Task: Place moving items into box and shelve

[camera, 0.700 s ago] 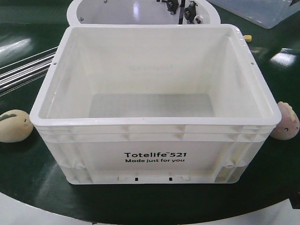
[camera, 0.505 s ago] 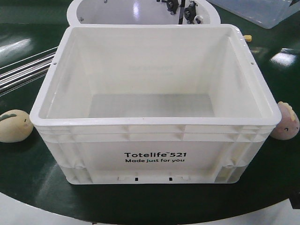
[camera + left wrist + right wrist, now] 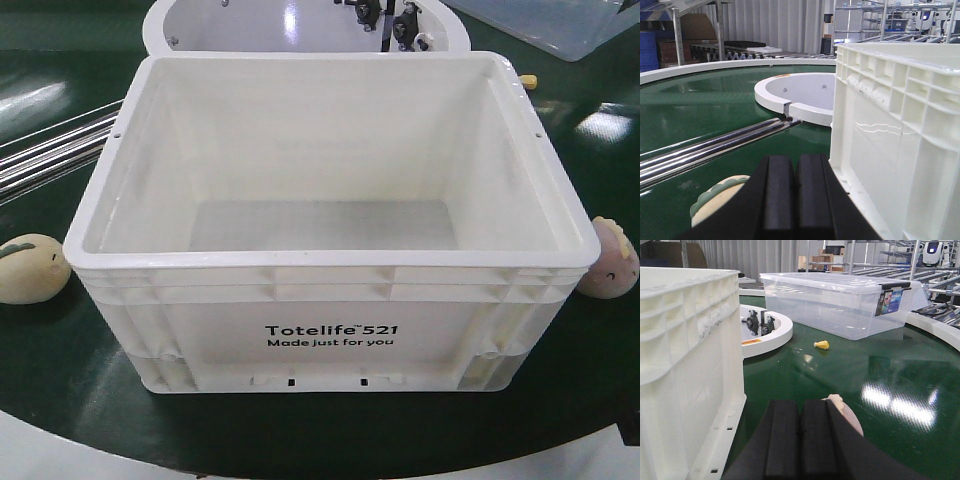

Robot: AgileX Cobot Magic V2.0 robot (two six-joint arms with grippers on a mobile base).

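Left wrist view: the left gripper (image 3: 796, 165) has its two dark pads pressed flat together, with nothing between them. Just beyond and to the left of the pads, the cream-yellow toy (image 3: 715, 200) lies on the green table (image 3: 700, 105), partly hidden by the gripper. To the gripper's right rises the ribbed side wall of the white box (image 3: 890, 140). Farther out, steel rails (image 3: 715, 145) run slantwise across the table toward a white ring (image 3: 800, 95).

Right wrist view: the right gripper (image 3: 800, 410) is likewise closed pad to pad and holds nothing. The pink toy (image 3: 847, 417) peeks out just past its fingertips, resting on the table. The box wall stands at the left. Beyond lie a small yellow object (image 3: 822, 344) and a clear plastic container (image 3: 840, 305) with its lid on.

Front-facing view: the box stands upright in the middle of the table and nothing lies inside it. Both toys are outside it, on the table. The cream-yellow toy sits near the box's left front corner, and the pink toy sits just beside its right wall, partly under the rim.
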